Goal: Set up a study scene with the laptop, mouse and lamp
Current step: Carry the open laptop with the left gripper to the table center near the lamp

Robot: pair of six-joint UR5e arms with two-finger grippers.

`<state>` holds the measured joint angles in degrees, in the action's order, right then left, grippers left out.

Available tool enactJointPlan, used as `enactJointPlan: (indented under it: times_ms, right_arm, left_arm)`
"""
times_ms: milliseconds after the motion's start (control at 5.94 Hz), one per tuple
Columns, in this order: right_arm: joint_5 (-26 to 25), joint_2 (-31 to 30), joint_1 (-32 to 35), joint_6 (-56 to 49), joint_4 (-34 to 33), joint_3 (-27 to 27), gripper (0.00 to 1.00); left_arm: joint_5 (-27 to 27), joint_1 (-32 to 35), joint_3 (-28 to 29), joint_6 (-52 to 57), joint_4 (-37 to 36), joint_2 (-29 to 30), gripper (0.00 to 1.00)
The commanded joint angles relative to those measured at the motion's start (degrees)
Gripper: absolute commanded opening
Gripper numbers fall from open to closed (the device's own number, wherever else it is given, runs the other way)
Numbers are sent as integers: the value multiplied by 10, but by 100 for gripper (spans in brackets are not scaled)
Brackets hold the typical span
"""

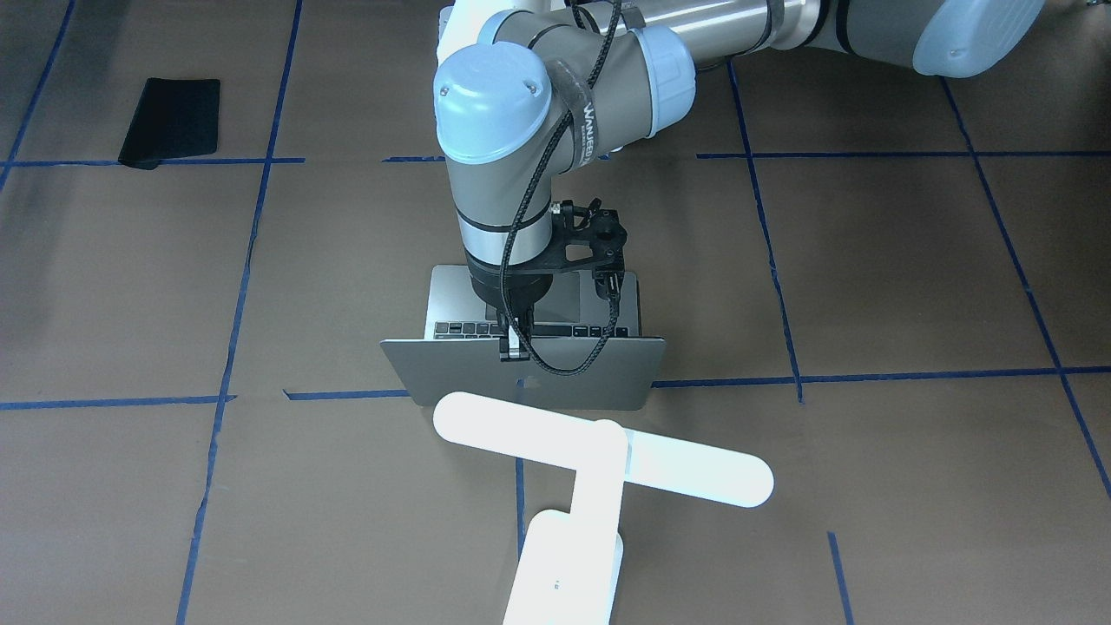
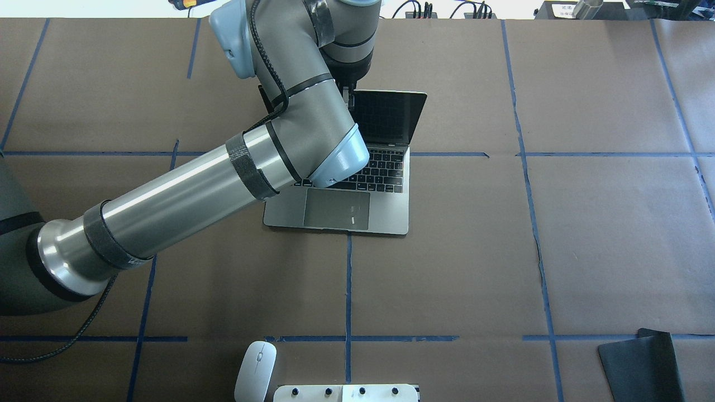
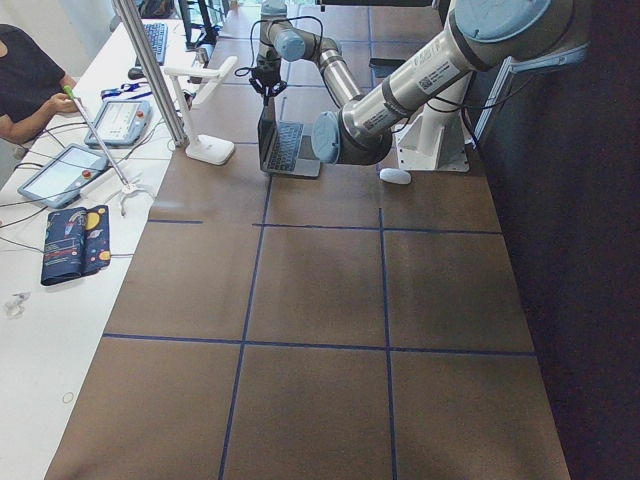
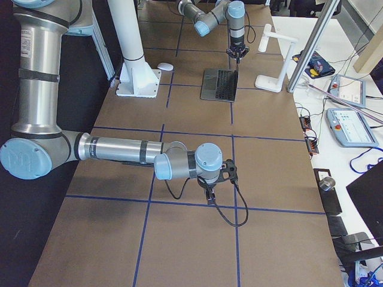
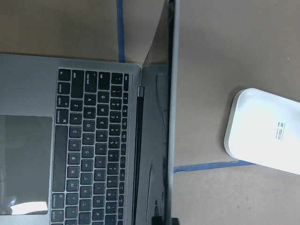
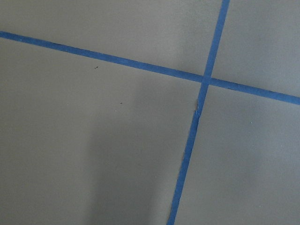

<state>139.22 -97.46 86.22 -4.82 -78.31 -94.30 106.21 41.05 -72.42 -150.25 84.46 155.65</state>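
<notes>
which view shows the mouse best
Overhead exterior: the mouse sits large near the bottom edge, its centre line visible. Exterior left and exterior right show it only as a tiny white oval. The front-facing and wrist views do not show it.

Left arm: stretched far forward over the desk, forearm level, wrist turned straight down. Left gripper: vertical, jaws pinched narrow on the top edge of the thin space-grey metal laptop's raised lid. Right arm: upper arm stretched out along the desk, elbow low, forearm level. Right gripper: points down close over the desk; jaw state not readable.
</notes>
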Motion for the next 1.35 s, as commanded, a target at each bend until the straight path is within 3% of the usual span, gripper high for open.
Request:
enactJointPlan:
  times_ms: [0, 168, 337, 673, 1010, 1179]
  right_arm:
    - [0, -2, 0, 0, 0, 0, 100]
    - [0, -2, 0, 1, 0, 1, 100]
    - [0, -2, 0, 1, 0, 1, 100]
    - [0, -2, 0, 0, 0, 1, 100]
    - [1, 1, -3, 19, 0, -2, 100]
    - [2, 4, -26, 102, 19, -11, 100]
  left_arm:
    - [-1, 4, 8, -8, 9, 0, 6]
    - [-1, 19, 18, -21, 18, 0, 8]
    - [0, 27, 22, -17, 25, 0, 19]
    - [5, 26, 17, 17, 40, -4, 100]
    - [7, 25, -72, 47, 26, -39, 100]
    - [36, 25, -145, 77, 19, -82, 100]
